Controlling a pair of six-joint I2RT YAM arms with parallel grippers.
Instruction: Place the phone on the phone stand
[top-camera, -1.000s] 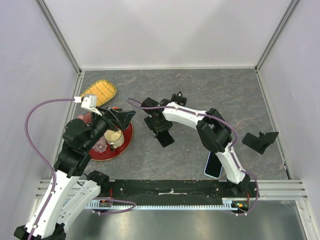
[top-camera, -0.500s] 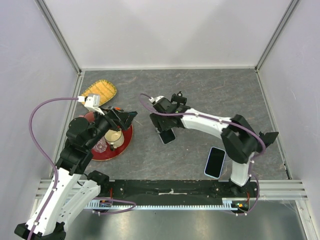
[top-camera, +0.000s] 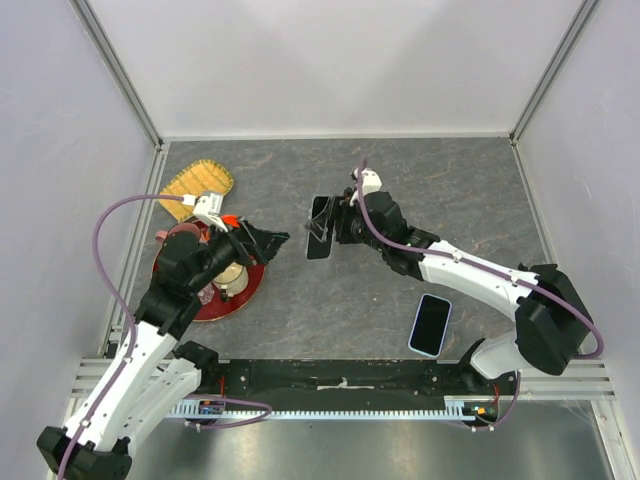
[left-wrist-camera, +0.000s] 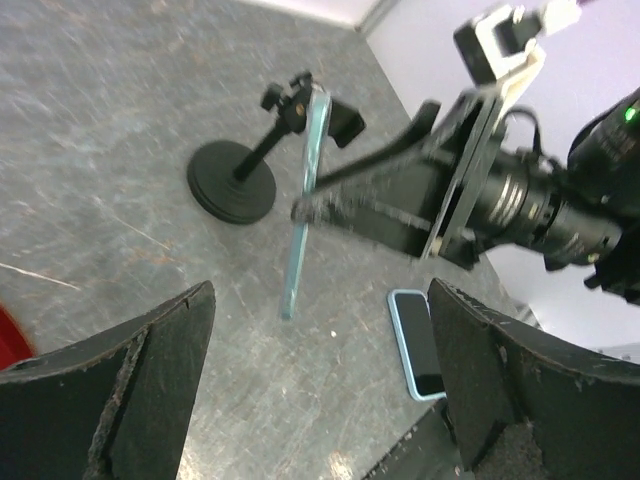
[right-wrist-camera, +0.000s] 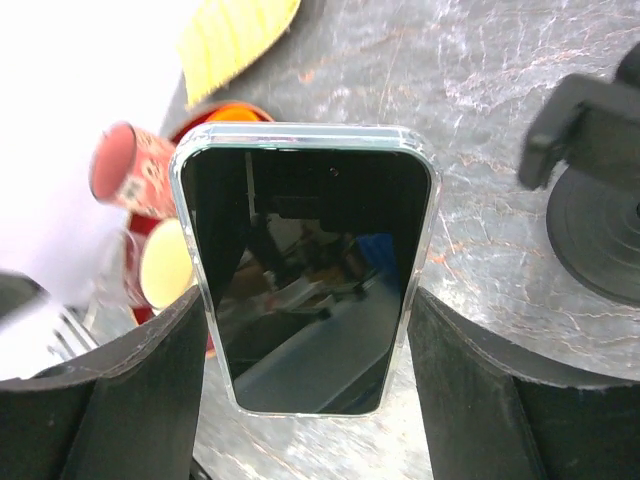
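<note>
My right gripper (right-wrist-camera: 305, 372) is shut on a phone in a clear case (right-wrist-camera: 305, 270) and holds it upright above the table, dark screen toward the wrist camera. In the top view the phone (top-camera: 320, 228) hangs mid-table in the right gripper (top-camera: 332, 228). The black phone stand (left-wrist-camera: 232, 180), with a round base and a clamp head, stands just to the right of the phone (left-wrist-camera: 303, 200); it also shows in the right wrist view (right-wrist-camera: 600, 225). In the top view my right wrist mostly hides it. My left gripper (top-camera: 265, 240) is open and empty by the red plate.
A second phone in a blue case (top-camera: 431, 325) lies flat near the front edge and also shows in the left wrist view (left-wrist-camera: 420, 340). A red plate (top-camera: 250, 285) with cups sits at the left. A yellow woven piece (top-camera: 200, 182) lies behind it.
My right arm has stretched out and lifted the phone off the table, turning it upright and carrying it back toward the stand. My left gripper has shifted a little to the right.
</note>
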